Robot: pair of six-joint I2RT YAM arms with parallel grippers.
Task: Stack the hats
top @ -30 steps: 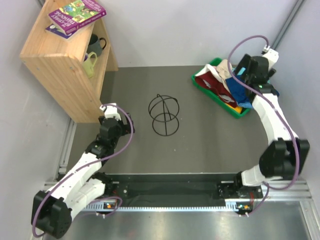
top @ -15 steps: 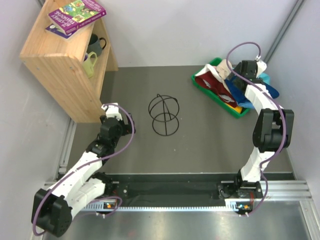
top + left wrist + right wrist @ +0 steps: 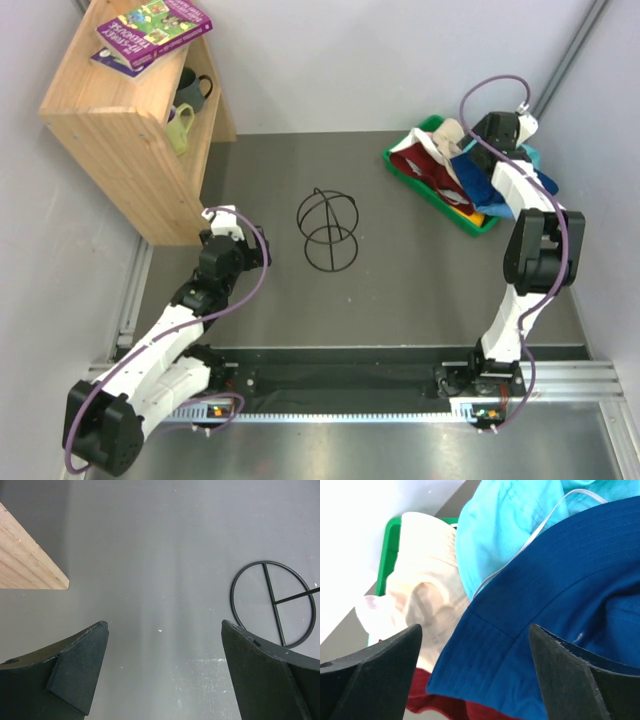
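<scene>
The hats lie heaped in a green tray (image 3: 389, 157) at the back right: beige (image 3: 441, 140), dark red (image 3: 413, 166), blue (image 3: 470, 170) and teal (image 3: 531, 158). My right gripper (image 3: 487, 150) hovers over this heap, open. In the right wrist view its jaws (image 3: 475, 630) stand wide on either side of the blue hat's brim (image 3: 560, 595), not pressing it. The teal hat (image 3: 510, 525) lies behind, the beige hat (image 3: 420, 595) to the left, and the dark red one (image 3: 445, 705) underneath. My left gripper (image 3: 226, 226) stays open and empty (image 3: 164, 625) over bare table.
A black wire-frame stand (image 3: 330, 230) rises at the table's middle; its base ring (image 3: 275, 601) shows in the left wrist view. A wooden shelf (image 3: 130, 130) with books (image 3: 150, 30) and mugs (image 3: 190, 90) fills the back left; its corner (image 3: 25, 560) is near my left gripper.
The right arm has pulled its elbow in and brought the gripper down close over the blue hat. The left arm has not moved.
</scene>
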